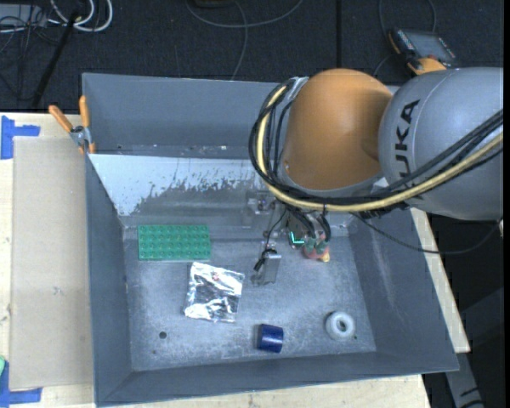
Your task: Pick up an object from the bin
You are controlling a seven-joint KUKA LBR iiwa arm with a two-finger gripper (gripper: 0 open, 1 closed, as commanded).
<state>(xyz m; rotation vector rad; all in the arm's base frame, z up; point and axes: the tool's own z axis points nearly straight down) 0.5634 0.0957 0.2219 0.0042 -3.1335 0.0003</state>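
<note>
- Nearest the camera, a small blue cap (pixel 269 337) and a white ring (pixel 340 324) lie apart on the floor of the bin (pixel 397 313), both untouched.
- Just beyond them a crumpled silver wrapper (pixel 212 292) lies flat. The jaws hang low beside its far right corner, between it and a small red-and-green thing (pixel 315 251).
- I cannot tell whether the jaws are released or clenched, and I see nothing between them. I judge the pick not yet made: choosing, gripping and lifting are all left.
- A green studded plate (pixel 174 242) lies further left, near the back slope and well away from the jaws.
- The bin's floor is grey metal, scuffed and speckled pale, with sloping walls.
- Above it are the arm (pixel 459 143) and its orange cover (pixel 331 130).
- Beyond the bin is dark ground with loose cables (pixel 92 8).
</note>
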